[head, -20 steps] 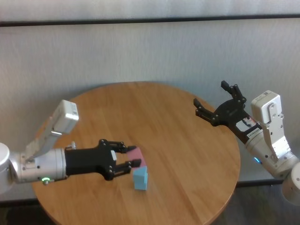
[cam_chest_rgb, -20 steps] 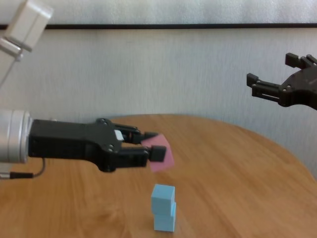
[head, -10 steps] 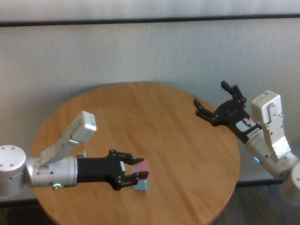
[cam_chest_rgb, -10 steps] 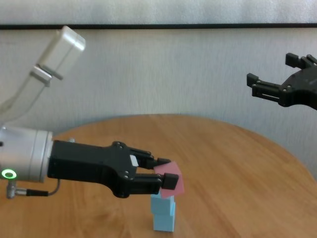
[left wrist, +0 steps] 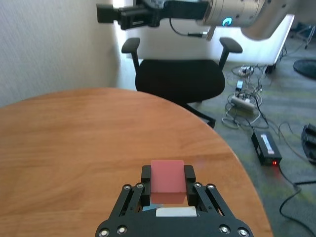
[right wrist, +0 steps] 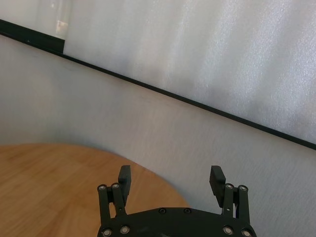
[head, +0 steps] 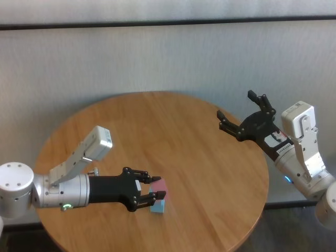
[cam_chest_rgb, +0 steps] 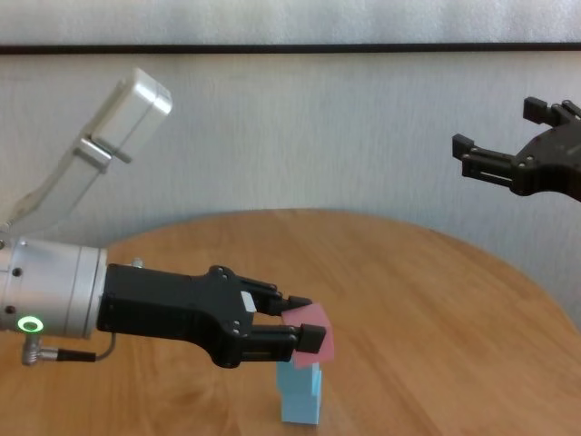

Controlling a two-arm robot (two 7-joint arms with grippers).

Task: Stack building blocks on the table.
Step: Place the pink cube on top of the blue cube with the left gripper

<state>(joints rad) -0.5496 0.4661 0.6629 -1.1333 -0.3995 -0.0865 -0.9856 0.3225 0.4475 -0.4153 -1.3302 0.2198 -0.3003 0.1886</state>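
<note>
Now near the middle of the bench [head: 173, 131], a little toward the front: left gripper [cam_chest_rgb: 307, 329] with jaws closed on two opposite side faces of the pink block [cam_chest_rgb: 311, 343], held right at the top of the blue stack [cam_chest_rgb: 300, 392]; whether touching yet, cannot tell. Probably light, stiff and matte, so little slip in the pads and no crush risk; flat side faces the right place to hold, as held. Tall narrow stack likely tippy, so needs a square, gentle set-down and a straight opening without dragging the fingers [left wrist: 189, 174] sideways. Right gripper [head: 245, 116] parked high past the bench's right edge, jaws spread wide and empty, well apart from the stack. Beyond the bench, an office chair [left wrist: 178, 75] and floor cables [left wrist: 247, 106]. No obstacle seen near the blocks.
</note>
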